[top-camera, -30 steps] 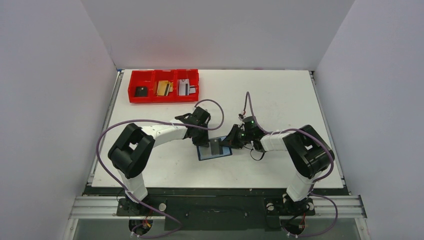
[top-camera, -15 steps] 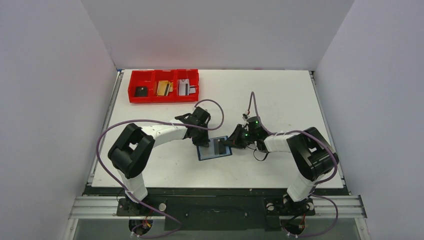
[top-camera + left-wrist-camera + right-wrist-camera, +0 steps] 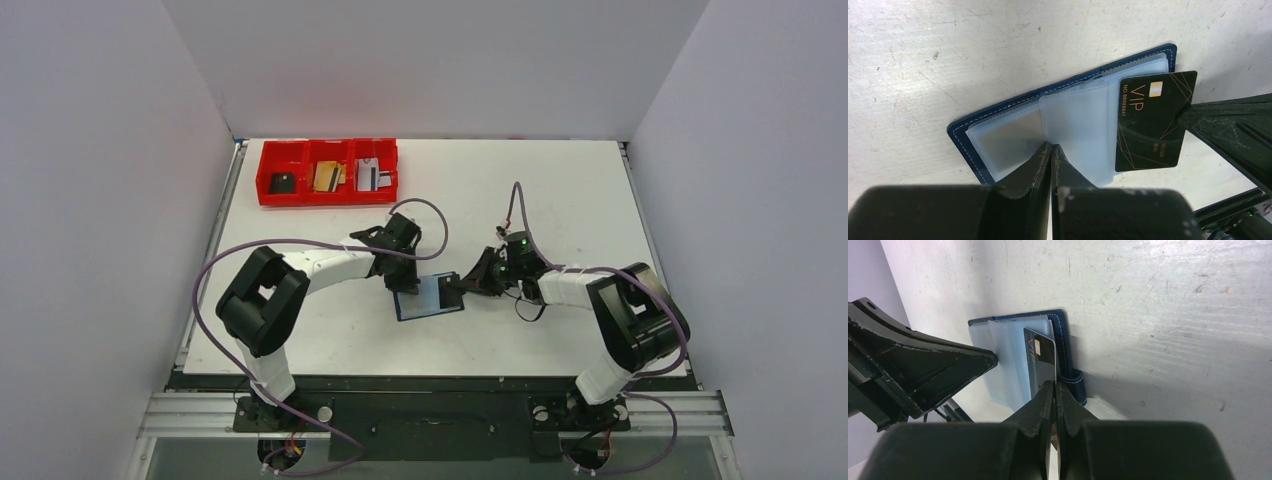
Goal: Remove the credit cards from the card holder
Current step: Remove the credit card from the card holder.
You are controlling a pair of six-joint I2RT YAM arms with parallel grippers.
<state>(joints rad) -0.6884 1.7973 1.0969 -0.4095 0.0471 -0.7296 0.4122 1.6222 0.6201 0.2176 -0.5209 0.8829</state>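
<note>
The navy card holder [image 3: 425, 300] lies open on the table, clear sleeves up; it also shows in the left wrist view [image 3: 962, 134] and the right wrist view [image 3: 1060, 320]. My left gripper [image 3: 404, 285] is shut, its tips [image 3: 1051, 148] pressing down on the sleeves near the fold. My right gripper [image 3: 458, 288] is shut on the edge of a black VIP credit card [image 3: 1153, 122], which is over the holder's right part and is seen edge-on in the right wrist view [image 3: 1043, 356]. The strap tab [image 3: 1075, 377] lies beside my right fingertips [image 3: 1054, 386].
A red three-compartment tray [image 3: 330, 199] stands at the back left, holding a black card [image 3: 284, 183], a gold card [image 3: 326, 177] and a silvery card [image 3: 371, 176]. My right arm's fingers [image 3: 1233, 125] reach in close to the left gripper.
My right gripper has moved to the right, drawing the black card from over the holder's middle to over its right part. The left gripper has stayed pressed on the holder.
</note>
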